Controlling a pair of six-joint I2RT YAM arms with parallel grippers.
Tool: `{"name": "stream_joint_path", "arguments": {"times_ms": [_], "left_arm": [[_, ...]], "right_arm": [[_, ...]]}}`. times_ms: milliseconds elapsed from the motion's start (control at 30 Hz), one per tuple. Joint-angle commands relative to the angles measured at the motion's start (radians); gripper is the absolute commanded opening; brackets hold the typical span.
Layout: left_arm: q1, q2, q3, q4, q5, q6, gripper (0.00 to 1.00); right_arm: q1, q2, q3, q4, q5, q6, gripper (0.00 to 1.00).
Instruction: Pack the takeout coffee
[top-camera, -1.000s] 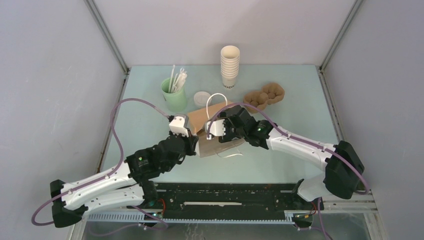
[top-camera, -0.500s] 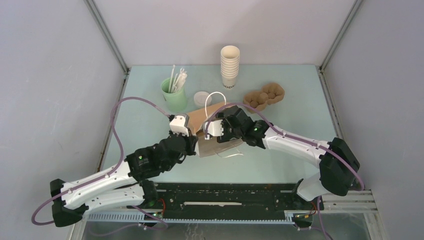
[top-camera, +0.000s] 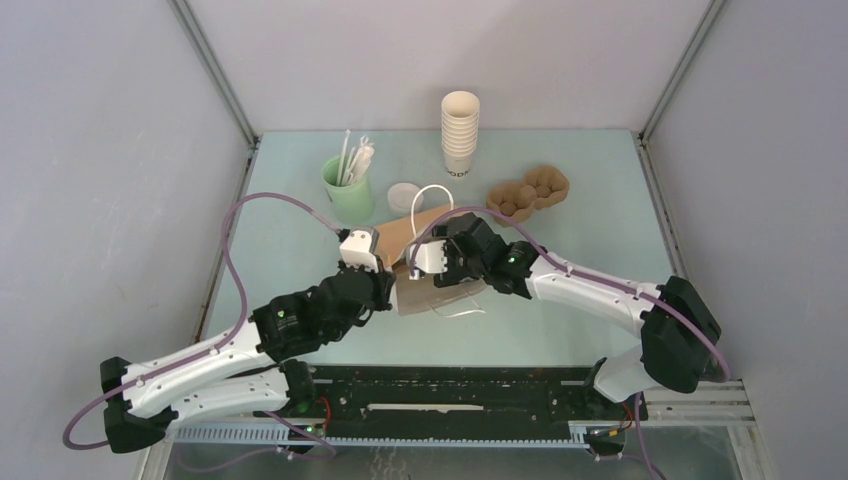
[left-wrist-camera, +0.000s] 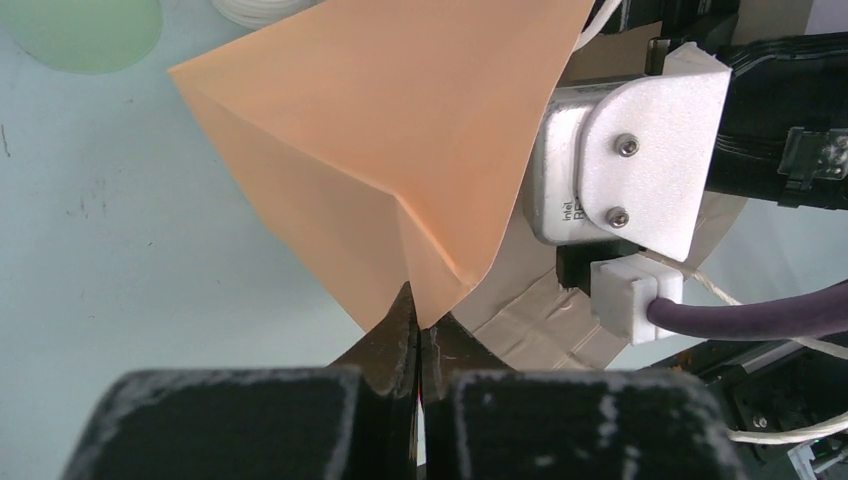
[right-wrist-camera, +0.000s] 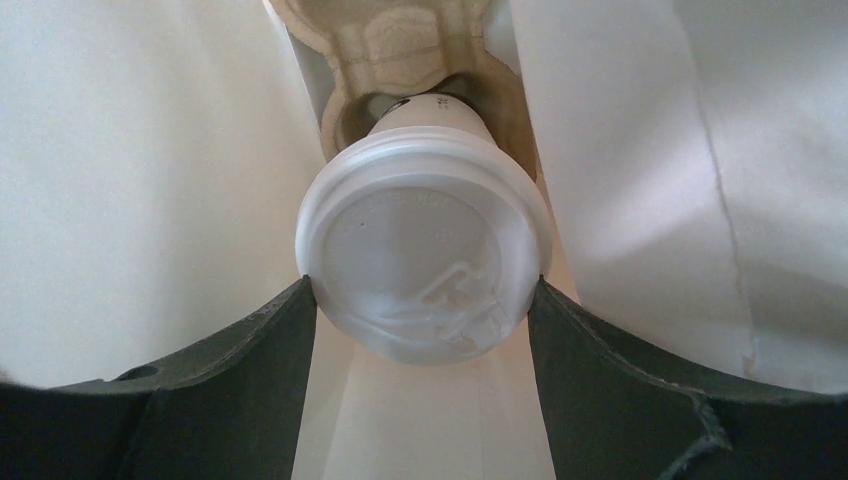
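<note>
The takeout coffee (right-wrist-camera: 420, 260) shows in the right wrist view as a round white plastic lid on a white cup, deep inside a brown paper bag (top-camera: 415, 228). Its base sits in a moulded pulp holder (right-wrist-camera: 400, 40). My right gripper (right-wrist-camera: 422, 290) is open at the coffee, both fingers touching the lid's rim. In the top view the right gripper's fingers and the cup are hidden by the bag. My left gripper (left-wrist-camera: 420, 325) is shut on a folded edge of the paper bag (left-wrist-camera: 400, 130), just left of the right wrist.
A tall stack of lidless white cups (top-camera: 460, 135) stands at the back. A mint-green cup with straws (top-camera: 348, 190) is back left, with a loose white lid (top-camera: 404, 195) beside it. A brown pulp cup carrier (top-camera: 528, 192) lies back right. The bag's white cord handles (top-camera: 432, 198) stick out.
My right arm has edged slightly left, further into the bag. The left gripper keeps its hold on the bag's edge.
</note>
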Motion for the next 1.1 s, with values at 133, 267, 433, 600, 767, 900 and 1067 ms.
{"name": "stream_joint_path", "arguments": {"times_ms": [133,267,433,600,767,900,1067], "left_arm": [[-0.008,0.002,0.049,-0.007,0.017,-0.031,0.00],[-0.008,-0.005,0.046,-0.009,0.009,-0.033,0.00],[-0.008,-0.007,0.045,-0.010,0.007,-0.033,0.00],[-0.008,-0.009,0.044,-0.010,0.009,-0.036,0.00],[-0.008,-0.009,0.045,-0.011,0.014,-0.036,0.00],[-0.008,-0.015,0.043,-0.011,0.014,-0.036,0.00],[-0.008,-0.019,0.038,-0.014,0.014,-0.036,0.00]], "right_arm": [[0.007,-0.085,0.007,-0.100,-0.044,0.074,0.99],[0.012,-0.101,0.007,-0.131,-0.057,0.091,1.00],[0.028,-0.122,0.007,-0.167,-0.077,0.108,0.98],[0.043,-0.107,0.007,-0.145,-0.087,0.166,0.88],[0.075,-0.091,0.008,-0.083,-0.048,0.221,0.81],[0.080,-0.074,0.008,-0.033,0.015,0.245,0.67],[0.079,-0.058,0.009,0.006,0.067,0.247,0.52]]}}
